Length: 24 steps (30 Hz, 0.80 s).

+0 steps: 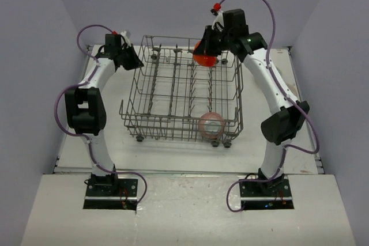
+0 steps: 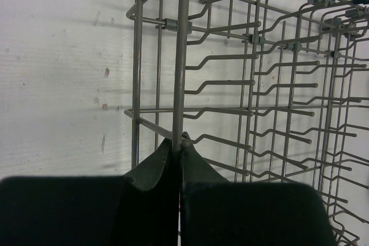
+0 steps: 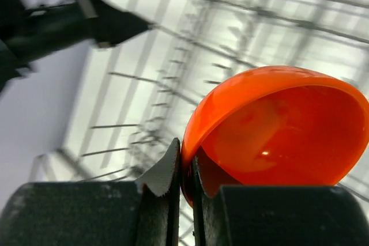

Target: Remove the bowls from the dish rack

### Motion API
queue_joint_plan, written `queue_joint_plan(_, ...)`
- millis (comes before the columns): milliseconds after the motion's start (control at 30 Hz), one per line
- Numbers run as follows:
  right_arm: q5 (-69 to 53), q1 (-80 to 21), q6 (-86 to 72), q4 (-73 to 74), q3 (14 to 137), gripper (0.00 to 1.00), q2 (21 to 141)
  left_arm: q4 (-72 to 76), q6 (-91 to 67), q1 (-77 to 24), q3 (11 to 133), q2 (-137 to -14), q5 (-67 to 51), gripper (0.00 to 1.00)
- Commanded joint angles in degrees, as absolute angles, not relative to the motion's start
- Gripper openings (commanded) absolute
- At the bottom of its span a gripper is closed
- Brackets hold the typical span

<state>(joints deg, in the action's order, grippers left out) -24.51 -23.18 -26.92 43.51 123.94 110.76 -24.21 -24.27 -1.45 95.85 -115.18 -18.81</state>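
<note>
Left claw [image 2: 180, 145]: clamped on dish rack [image 2: 181, 56] rim wire, likely bracing it.
Right claw [image 3: 183, 162]: pinching orange bowl [image 3: 277, 131] by rim, raised over far corner.
Pink bowl [image 1: 210, 123]: waiting inside, front right.

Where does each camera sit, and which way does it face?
Top external: above and behind the arms, looking down on the grey metal wire dish rack; both arms show.
Left wrist: looks along the left hand, shut on a rack wire.
Right wrist: looks along the right hand, pinching the round orange bowl by its rim.
Shared: top and right wrist show that bowl.
</note>
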Motion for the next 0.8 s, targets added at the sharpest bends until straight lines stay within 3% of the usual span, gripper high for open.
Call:
queue_joint_plan(0,1.20,-23.21,-17.69,51.05,124.45,0.00,100.73,-31.82,-24.43,0.00,91.67,-119.53,-11.07,0.00)
queue_joint_plan(200,11.94,-17.67,-14.50,52.82,119.10,0.00,94.49,-31.29,-24.61,0.00,91.14,-119.44,-11.42,0.00)
queue_joint_plan(400,35.56,-14.86,-18.00,59.23,110.34,0.00,93.52,-30.94,-24.96,0.00,91.14,-119.36,-11.69,0.00)
queue_joint_plan(600,27.09,-5.37,-20.83,58.45,100.03,0.00,91.23,-30.68,-24.87,0.00,90.53,-119.18,-11.87,0.00)
queue_joint_plan(767,29.79,-4.92,-23.28,59.50,92.83,0.00,88.69,-30.67,-24.79,0.00,90.44,-119.18,-11.87,0.00)
